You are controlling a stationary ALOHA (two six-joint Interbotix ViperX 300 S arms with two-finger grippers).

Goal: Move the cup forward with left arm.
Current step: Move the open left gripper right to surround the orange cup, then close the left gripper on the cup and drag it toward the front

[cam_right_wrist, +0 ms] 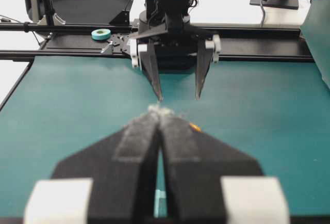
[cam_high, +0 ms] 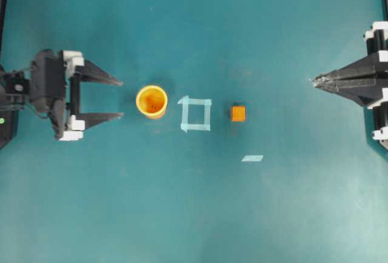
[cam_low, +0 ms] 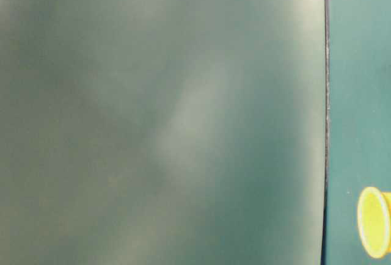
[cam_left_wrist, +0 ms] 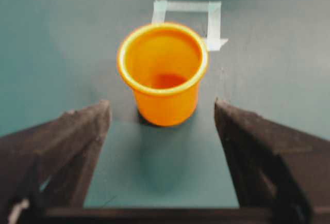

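The yellow-orange cup point(cam_high: 151, 101) stands upright on the teal mat, just left of a tape square point(cam_high: 196, 113). My left gripper point(cam_high: 121, 99) is open, with its two black fingertips a short way left of the cup and not touching it. In the left wrist view the cup point(cam_left_wrist: 162, 74) stands just beyond the left gripper point(cam_left_wrist: 161, 105), centred on the gap between the spread fingers. The table-level view catches the cup point(cam_low: 374, 222) at its right edge. My right gripper point(cam_high: 314, 81) is shut at the far right with nothing in it.
A small orange cube point(cam_high: 238, 113) sits right of the tape square, and a loose tape strip point(cam_high: 252, 158) lies below it. The tape square point(cam_left_wrist: 188, 7) lies just right of the cup. A blurred grey-green surface fills most of the table-level view.
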